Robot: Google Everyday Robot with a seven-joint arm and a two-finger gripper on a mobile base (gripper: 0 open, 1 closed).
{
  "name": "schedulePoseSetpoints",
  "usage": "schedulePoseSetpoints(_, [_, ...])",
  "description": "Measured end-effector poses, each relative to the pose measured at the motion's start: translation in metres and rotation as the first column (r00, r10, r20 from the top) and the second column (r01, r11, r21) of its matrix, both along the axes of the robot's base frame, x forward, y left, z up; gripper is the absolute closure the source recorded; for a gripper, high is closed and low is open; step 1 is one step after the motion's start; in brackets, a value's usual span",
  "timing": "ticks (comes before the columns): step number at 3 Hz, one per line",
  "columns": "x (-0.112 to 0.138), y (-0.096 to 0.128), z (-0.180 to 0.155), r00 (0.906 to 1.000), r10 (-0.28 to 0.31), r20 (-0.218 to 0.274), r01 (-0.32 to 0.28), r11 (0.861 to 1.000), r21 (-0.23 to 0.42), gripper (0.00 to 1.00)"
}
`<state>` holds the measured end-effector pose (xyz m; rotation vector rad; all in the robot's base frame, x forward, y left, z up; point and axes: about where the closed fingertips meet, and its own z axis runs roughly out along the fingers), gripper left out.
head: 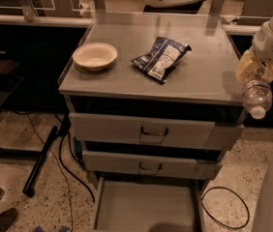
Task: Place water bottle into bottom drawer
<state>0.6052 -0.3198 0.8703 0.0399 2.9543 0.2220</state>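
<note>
While tool [255,70] clamps crinkled clear water bottle [256,95], right of grey cabinet [199,69]

- The clear water bottle [256,93] is hanging with its white cap down at three o'clock, the gripper [253,67] clasping its upper end.
- The bottom drawer [146,204] is sitting pulled open at six o'clock, its grey floor showing.

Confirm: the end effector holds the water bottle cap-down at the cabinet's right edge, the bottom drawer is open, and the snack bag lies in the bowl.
Wrong on the snack bag: the camera view shows it on the cabinet top, apart from the bowl. The end effector does hold the water bottle cap-down at the right edge; the bottom drawer is open.
</note>
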Motion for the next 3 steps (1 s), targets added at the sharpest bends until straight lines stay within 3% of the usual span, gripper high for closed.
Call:
schedulePoseSetpoints(1, [-0.018, 0.004, 0.0, 1.0, 0.007, -0.007, -0.006, 1.0, 0.031, 1.0])
schedulePoseSetpoints(2, [-0.059, 0.018, -0.01, 0.9992, 0.019, -0.036, -0.017, 0.998, 0.067, 1.0])
schedulePoseSetpoints(3, [-0.1, 0.032, -0.038, 0.9938, 0.044, -0.102, -0.034, 0.995, 0.098, 1.0])
